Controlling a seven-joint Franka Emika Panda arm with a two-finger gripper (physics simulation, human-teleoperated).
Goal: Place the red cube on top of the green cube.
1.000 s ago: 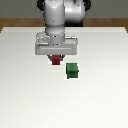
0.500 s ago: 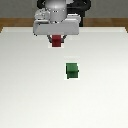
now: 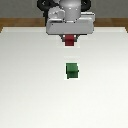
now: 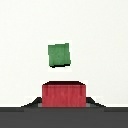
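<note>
Matt red cube (image 3: 70, 41), matt green cube (image 3: 72, 70), smooth white table (image 3: 30, 90).

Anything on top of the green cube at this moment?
Nothing: the green cube has a bare top in both views. The red cube is held in the gripper, apart from it. The table under the green cube is bare.

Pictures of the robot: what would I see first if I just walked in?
First, the big grey gripper at the top of the exterior view, lifted off the white table with the red cube pinched between its fingers. Next, the green cube, sitting alone on the table nearer the middle. In the wrist view, the green cube lies on the table beyond the held red one.
</note>
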